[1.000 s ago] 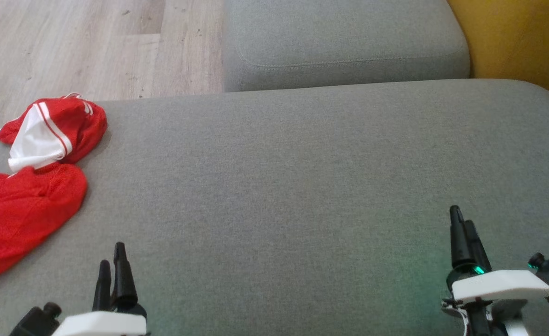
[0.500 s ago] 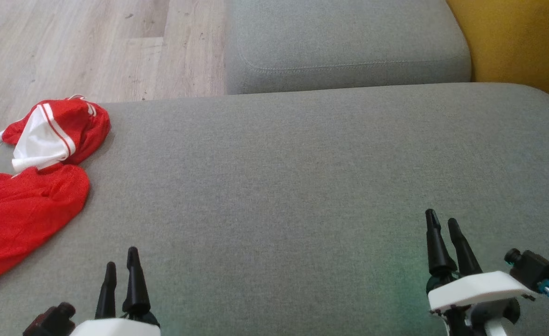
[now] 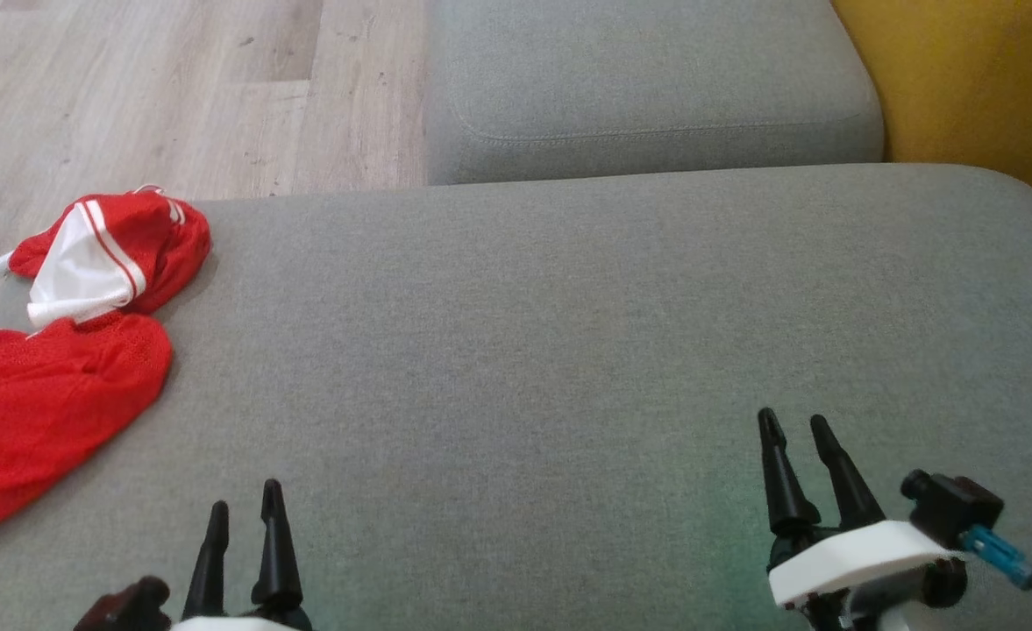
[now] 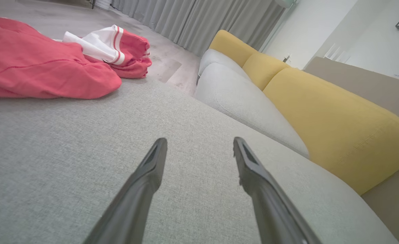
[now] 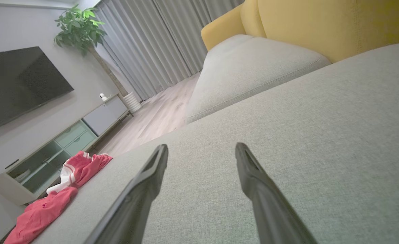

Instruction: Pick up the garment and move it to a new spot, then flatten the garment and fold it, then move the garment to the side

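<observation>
Left gripper (image 3: 244,499) fingers spread, nothing between them, low over the near left of the gray seat cushion (image 3: 524,350). Right gripper (image 3: 794,421) fingers spread too, empty, near right. Red-and-white garment (image 3: 51,386) lies crumpled at the cushion's left edge, well apart from both grippers. Wood floor (image 3: 174,88) beyond, yellow backrest (image 3: 963,79) far right.

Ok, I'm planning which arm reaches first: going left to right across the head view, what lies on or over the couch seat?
Red garment → left gripper → right gripper.
</observation>
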Controlling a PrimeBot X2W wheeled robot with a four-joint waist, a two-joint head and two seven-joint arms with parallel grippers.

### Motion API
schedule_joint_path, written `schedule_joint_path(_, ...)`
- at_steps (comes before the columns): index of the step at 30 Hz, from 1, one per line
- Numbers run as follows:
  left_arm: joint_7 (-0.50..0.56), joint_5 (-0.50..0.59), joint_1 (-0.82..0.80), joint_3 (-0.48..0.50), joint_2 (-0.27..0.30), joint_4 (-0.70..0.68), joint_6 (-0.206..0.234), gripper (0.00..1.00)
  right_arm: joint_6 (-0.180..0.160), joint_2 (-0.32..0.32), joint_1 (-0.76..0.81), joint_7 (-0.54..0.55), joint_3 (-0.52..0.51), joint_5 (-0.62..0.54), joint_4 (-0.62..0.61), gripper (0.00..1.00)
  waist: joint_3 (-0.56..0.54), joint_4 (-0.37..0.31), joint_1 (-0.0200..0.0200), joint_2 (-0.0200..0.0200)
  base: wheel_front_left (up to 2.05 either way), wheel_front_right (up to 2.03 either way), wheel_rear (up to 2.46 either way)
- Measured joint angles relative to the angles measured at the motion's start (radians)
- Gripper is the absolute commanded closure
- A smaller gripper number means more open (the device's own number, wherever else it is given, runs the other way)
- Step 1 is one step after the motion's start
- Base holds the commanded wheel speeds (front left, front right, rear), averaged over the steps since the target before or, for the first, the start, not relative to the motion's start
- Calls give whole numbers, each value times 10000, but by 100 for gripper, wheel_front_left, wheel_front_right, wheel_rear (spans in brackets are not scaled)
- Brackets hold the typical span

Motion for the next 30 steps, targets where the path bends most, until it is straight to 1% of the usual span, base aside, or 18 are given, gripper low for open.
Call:
schedule_joint_path(21, -382, 2146, 539, -305, 161, -121, 288, 0, 0, -4, 250, -610, 491, -2623, -25, 0, -93, 56, 0, 0, 0, 0, 0)
schedule_joint_path(30, -688, 2886, 552, -311, 303, -63, 305, 0, 0, -8, 251, -861, 673, -3766, -59, 0, -126, 42, 1, 0, 0, 0, 0)
